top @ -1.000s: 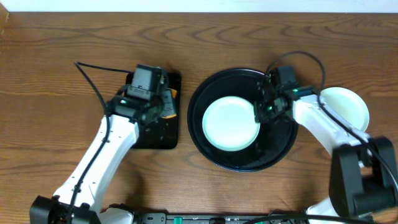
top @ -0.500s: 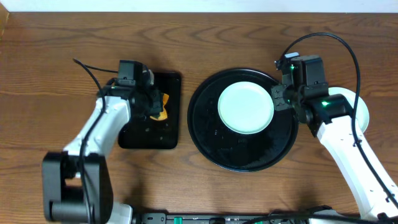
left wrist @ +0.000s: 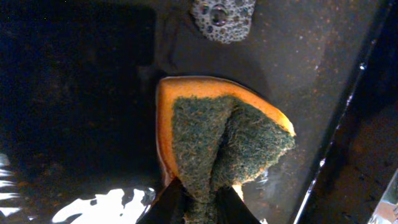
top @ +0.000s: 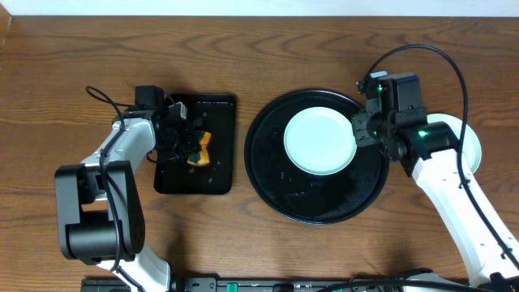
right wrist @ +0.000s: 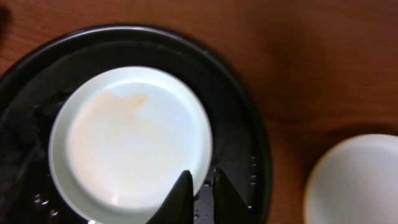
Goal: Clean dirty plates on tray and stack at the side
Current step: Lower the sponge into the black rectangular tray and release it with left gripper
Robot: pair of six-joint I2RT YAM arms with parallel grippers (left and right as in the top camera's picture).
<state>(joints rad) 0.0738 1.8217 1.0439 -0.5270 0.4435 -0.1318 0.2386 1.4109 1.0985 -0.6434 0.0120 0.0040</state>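
A pale mint-blue plate (top: pixel 319 142) lies in the upper part of the round black tray (top: pixel 261 174). My right gripper (top: pixel 359 134) is shut and empty above its right rim. In the right wrist view the plate (right wrist: pixel 130 146) shows a faint orange smear, and the jaws (right wrist: pixel 202 183) hover above its edge. My left gripper (top: pixel 185 142) is shut on an orange and green sponge (top: pixel 200 148) in the small rectangular tray. In the left wrist view the fingers (left wrist: pixel 199 200) squeeze the sponge (left wrist: pixel 217 130), which is folded. A pale plate (top: pixel 464 139) sits on the table right of the tray.
The rectangular black tray (top: pixel 215 174) is wet, with a patch of foam (left wrist: pixel 222 15) beyond the sponge. The pale plate also shows in the right wrist view (right wrist: pixel 357 180), on bare wood. The round tray's lower half holds water drops.
The right gripper has slid the mint plate from the tray's middle to its upper right. The left gripper has shifted left in the rectangular tray with the sponge.
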